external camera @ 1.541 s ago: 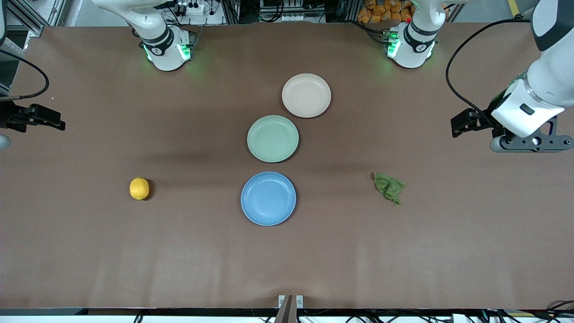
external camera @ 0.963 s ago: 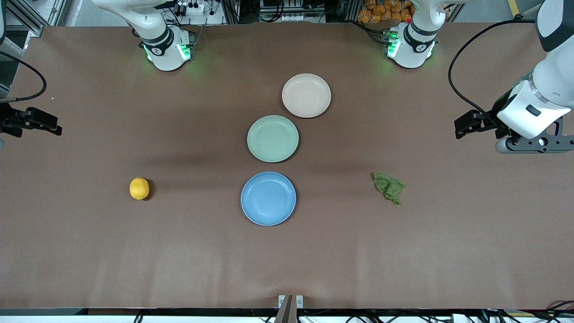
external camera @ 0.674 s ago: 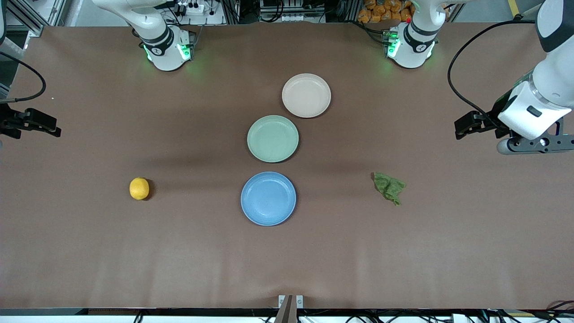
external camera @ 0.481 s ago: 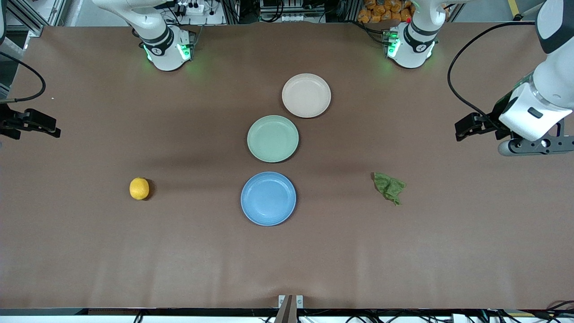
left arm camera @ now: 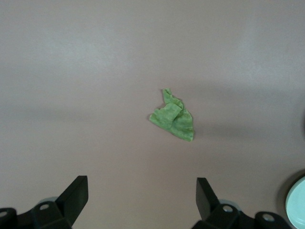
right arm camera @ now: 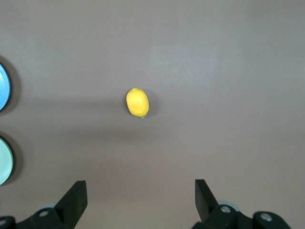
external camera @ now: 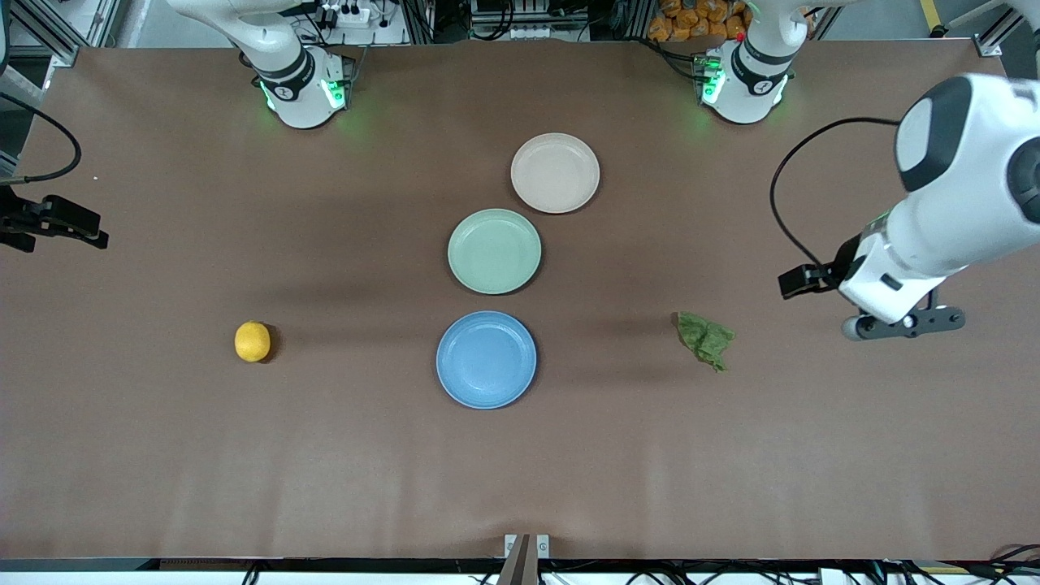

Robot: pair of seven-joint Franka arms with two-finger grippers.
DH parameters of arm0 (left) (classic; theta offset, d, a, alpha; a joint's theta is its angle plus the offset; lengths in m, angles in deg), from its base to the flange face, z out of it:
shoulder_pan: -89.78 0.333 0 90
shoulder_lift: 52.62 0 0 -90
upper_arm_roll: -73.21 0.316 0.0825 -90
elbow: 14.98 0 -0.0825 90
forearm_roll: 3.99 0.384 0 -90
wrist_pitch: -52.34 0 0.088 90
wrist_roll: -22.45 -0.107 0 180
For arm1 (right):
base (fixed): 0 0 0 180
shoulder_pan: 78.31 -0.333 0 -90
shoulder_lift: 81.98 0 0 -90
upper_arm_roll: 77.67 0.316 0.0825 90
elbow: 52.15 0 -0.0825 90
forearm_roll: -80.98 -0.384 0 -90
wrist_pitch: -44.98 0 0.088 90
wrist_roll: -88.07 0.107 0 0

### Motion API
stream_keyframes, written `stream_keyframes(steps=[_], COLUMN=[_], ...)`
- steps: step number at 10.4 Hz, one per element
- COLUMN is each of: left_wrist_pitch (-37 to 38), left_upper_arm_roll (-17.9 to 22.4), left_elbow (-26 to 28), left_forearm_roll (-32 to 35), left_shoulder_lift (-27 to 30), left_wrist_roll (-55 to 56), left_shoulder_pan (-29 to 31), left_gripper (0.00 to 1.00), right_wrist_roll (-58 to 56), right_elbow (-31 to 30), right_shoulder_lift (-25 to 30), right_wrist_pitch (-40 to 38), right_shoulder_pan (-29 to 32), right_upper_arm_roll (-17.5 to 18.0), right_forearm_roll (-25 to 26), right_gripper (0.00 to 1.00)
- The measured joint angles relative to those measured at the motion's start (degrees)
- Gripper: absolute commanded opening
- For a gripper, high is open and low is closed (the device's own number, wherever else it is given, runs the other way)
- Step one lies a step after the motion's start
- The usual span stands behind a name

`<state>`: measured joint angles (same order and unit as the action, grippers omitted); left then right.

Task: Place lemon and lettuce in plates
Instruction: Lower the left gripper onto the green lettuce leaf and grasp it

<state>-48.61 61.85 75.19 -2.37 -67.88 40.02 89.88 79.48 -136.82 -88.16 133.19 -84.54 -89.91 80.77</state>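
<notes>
I'm on the approach with nothing plated: both grippers, left gripper (left arm camera: 138, 202) and right gripper (right arm camera: 138, 202), hang wide-jawed and empty over the bench, lettuce (external camera: 705, 340) and lemon (external camera: 253, 341) lying beside the blue plate (external camera: 486, 359), so next I descend on each.

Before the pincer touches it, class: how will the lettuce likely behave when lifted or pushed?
The lettuce looks thin and crumpled, so it probably flops and folds rather than holding shape. It seems light for its size and might slide or bunch up if pushed across the table. With its irregular outline, rolling seems unlikely.
</notes>
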Motion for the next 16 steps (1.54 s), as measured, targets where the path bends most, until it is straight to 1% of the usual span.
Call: stream_keyframes(steps=[1, 4, 6, 8, 13, 16], left_wrist_pitch=[-3.0, -14.1, -17.7, -20.7, -32.3, -36.8], left_upper_arm_roll=[0.0, 0.0, 0.0, 0.0, 0.0, 0.0], left_elbow=[2.3, 11.8, 15.7, 17.4, 18.0, 17.8], left_forearm_roll=[0.0, 0.0, 0.0, 0.0, 0.6, 7.6], left_shoulder_lift=[-0.4, -1.2, -2.1, -3.9, -12.4, -16.4], left_wrist_roll=[1.0, 4.1, 5.1, 7.9, 11.9, 16.6], left_shoulder_pan=[-0.1, -0.2, -0.2, -0.2, -2.6, -3.1], left_gripper=[1.0, 1.0, 1.0, 1.0, 1.0, 1.0], right_wrist_roll=[0.0, 0.0, 0.0, 0.0, 0.0, 1.0], right_elbow=[0.0, 0.1, 0.2, 0.2, 0.2, -0.3], right_shoulder_lift=[0.0, 0.1, 0.5, 1.2, 1.8, 1.6], right_wrist_pitch=[0.0, 0.0, 0.0, 0.0, -0.4, -0.3], right_shoulder_pan=[0.0, 0.0, 0.0, 0.0, 0.0, 0.0], right_upper_arm_roll=[0.0, 0.1, 0.1, 0.1, 0.0, 0.0], right_forearm_roll=[0.0, 0.0, 0.0, 0.0, 0.0, 0.0], right_gripper=[1.0, 1.0, 1.0, 1.0, 1.0, 1.0])
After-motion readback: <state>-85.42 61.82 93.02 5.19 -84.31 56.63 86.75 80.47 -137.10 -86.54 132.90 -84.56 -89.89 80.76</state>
